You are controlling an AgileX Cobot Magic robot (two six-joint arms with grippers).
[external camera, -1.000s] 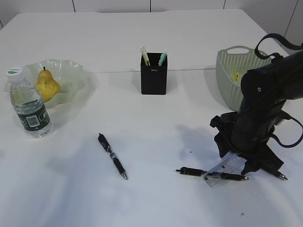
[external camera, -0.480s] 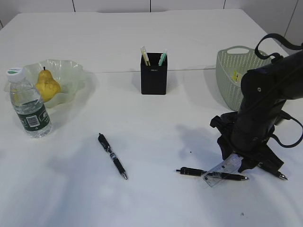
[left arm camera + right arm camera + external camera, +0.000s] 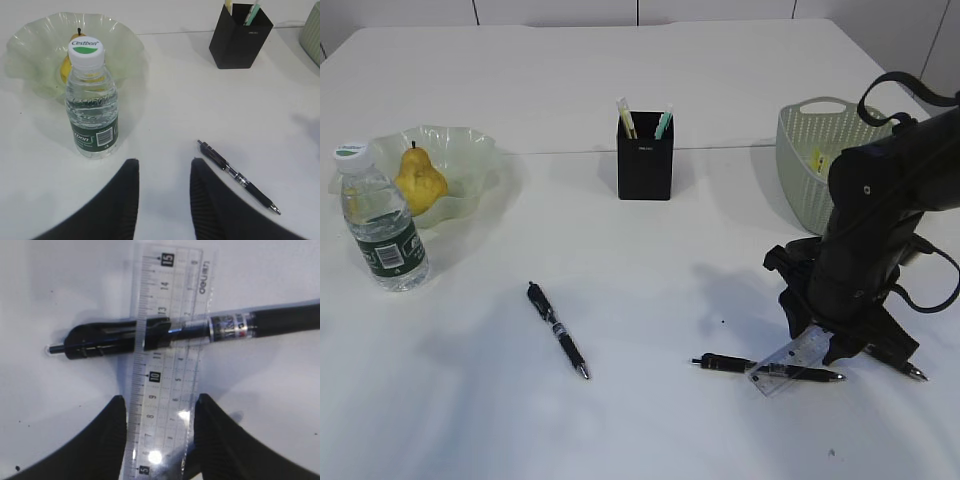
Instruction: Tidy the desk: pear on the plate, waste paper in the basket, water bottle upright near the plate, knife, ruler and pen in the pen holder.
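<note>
My right gripper [image 3: 825, 345] is down at the table's front right, its fingers pressed on the long edges of the clear ruler [image 3: 167, 340], which lies across a black pen [image 3: 200, 330]. The ruler [image 3: 788, 362] tilts up toward the gripper [image 3: 160, 400]. A second black pen [image 3: 558, 330] lies at front centre. The pear [image 3: 420, 180] sits on the pale green plate [image 3: 470, 150], with the water bottle [image 3: 382, 225] upright beside it. My left gripper [image 3: 165, 165] is open and empty, just in front of the bottle [image 3: 93, 100]. It is out of the exterior view.
The black pen holder [image 3: 645, 160] stands at the middle back with green-tipped items in it. The green basket [image 3: 810, 150] at the right back holds something yellow. Another pen tip [image 3: 912, 372] shows right of the right arm.
The right gripper has closed somewhat. Everything else is still.
</note>
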